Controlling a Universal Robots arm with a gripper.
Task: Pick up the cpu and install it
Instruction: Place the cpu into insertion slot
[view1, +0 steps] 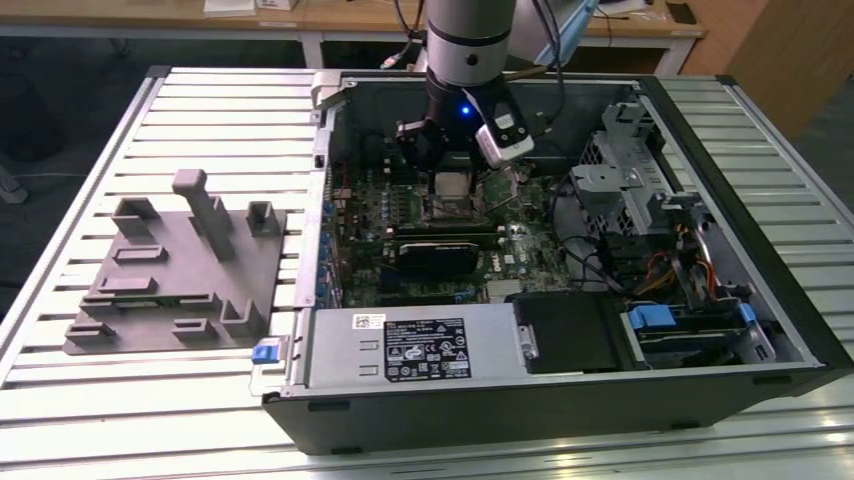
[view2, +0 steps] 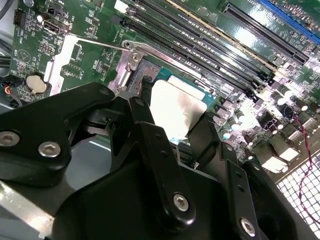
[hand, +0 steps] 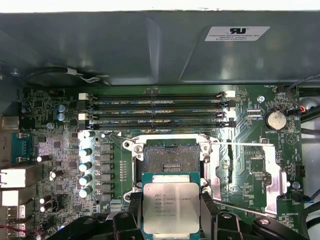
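My gripper (view1: 454, 172) hangs inside the open computer case, shut on the cpu (view1: 454, 184). In the first wrist view the cpu (hand: 171, 206) is a square chip with a silvery top and a green rim, clamped between two black fingers (hand: 134, 212) on its opposite edges. It hovers just beside the open black socket (hand: 170, 157) on the motherboard, level with the board. In the second wrist view the cpu (view2: 176, 107) sits between the fingers (view2: 145, 117), over the socket area.
The socket's metal load plate (hand: 245, 172) is swung open to one side. Memory slots (hand: 155, 107) and the case wall (hand: 150, 45) lie beyond the socket. A grey fixture block (view1: 174, 265) stands at the exterior view's left, and a drive cage (view1: 641, 190) at its right.
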